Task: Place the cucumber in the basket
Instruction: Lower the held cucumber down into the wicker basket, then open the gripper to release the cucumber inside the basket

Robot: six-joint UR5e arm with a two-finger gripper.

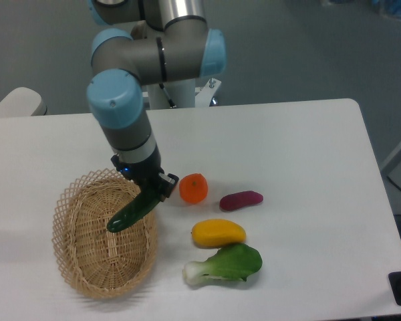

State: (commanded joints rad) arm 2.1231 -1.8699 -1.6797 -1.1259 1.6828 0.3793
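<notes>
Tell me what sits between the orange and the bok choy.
In the camera view, the yellow vegetable lies between the orange above and the bok choy below, with bare table on either side of it.

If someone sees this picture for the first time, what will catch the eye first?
First is the big grey and blue arm, whose pincer holds a dark green cucumber slanting down over the wicker basket at the left of the table. Next comes the colourful group to the right of the basket: an orange, a purple vegetable, a yellow one and a bok choy.
</notes>
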